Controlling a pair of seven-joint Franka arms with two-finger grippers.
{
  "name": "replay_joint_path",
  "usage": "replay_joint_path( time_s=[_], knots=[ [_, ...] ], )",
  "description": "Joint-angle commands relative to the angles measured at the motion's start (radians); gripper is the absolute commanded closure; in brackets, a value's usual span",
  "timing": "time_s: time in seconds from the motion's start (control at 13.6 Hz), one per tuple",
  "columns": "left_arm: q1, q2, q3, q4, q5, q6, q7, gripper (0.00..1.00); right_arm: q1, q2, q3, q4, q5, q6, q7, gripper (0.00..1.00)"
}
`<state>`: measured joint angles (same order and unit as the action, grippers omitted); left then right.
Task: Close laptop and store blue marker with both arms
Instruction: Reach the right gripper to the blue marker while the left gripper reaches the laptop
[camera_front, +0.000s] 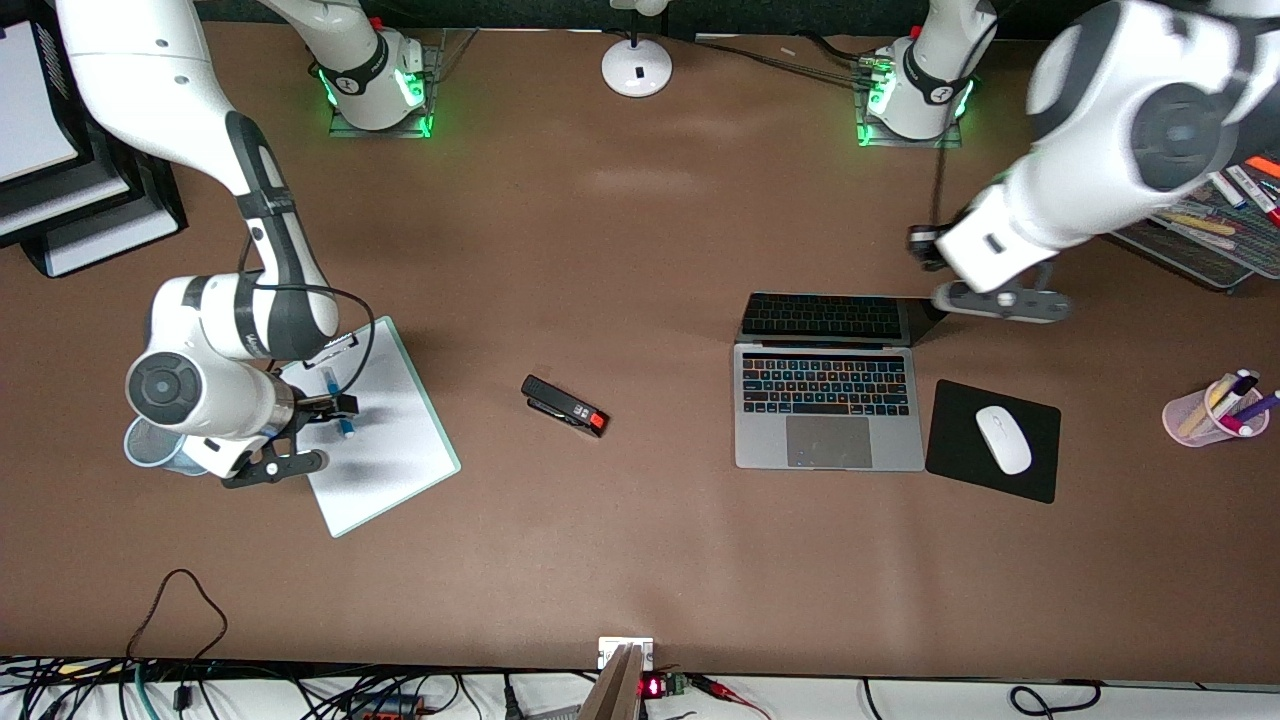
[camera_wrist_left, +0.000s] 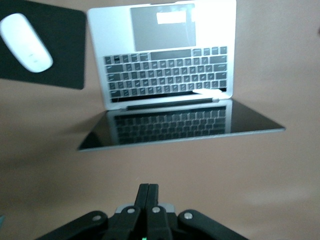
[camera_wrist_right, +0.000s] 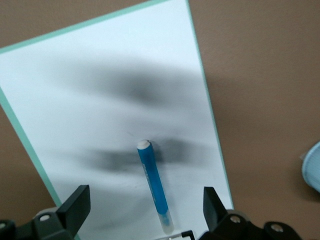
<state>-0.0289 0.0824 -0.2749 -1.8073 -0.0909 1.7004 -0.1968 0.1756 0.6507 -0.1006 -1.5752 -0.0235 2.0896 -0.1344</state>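
The laptop (camera_front: 828, 410) lies open toward the left arm's end of the table, its dark screen (camera_front: 825, 318) tilted back and mirroring the keys; it also shows in the left wrist view (camera_wrist_left: 165, 75). My left gripper (camera_front: 924, 248) is shut and empty, over the table beside the screen's top corner; its fingers (camera_wrist_left: 149, 192) are pressed together. The blue marker (camera_front: 331, 382) lies flat on a whiteboard (camera_front: 390, 450). My right gripper (camera_front: 338, 405) is open just over it. In the right wrist view the marker (camera_wrist_right: 152, 185) lies between the spread fingers (camera_wrist_right: 75, 205).
A black stapler (camera_front: 565, 407) lies mid-table. A white mouse (camera_front: 1003, 438) sits on a black mouse pad (camera_front: 1035, 470) beside the laptop. A pen cup (camera_front: 1215, 410) and a pen tray (camera_front: 1200, 240) stand at the left arm's end. A pale blue cup (camera_front: 150, 450) sits beside the whiteboard.
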Motion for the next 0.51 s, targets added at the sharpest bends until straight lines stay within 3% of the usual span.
replay_joint_path(
  time_s=[0.0, 0.29, 0.44],
  knots=[
    [0.007, -0.088, -0.044, -0.191, -0.015, 0.144, -0.042, 0.98, 0.010, -0.002, 0.002, -0.040, 0.008, 0.047, -0.065, 0.00],
    [0.007, -0.090, -0.101, -0.394, -0.012, 0.419, -0.069, 1.00, 0.001, 0.026, 0.002, -0.040, 0.011, 0.084, -0.214, 0.00],
    [0.011, -0.078, -0.102, -0.412, -0.010, 0.455, -0.069, 1.00, -0.001, 0.038, 0.002, -0.040, 0.011, 0.084, -0.217, 0.04]
  ],
)
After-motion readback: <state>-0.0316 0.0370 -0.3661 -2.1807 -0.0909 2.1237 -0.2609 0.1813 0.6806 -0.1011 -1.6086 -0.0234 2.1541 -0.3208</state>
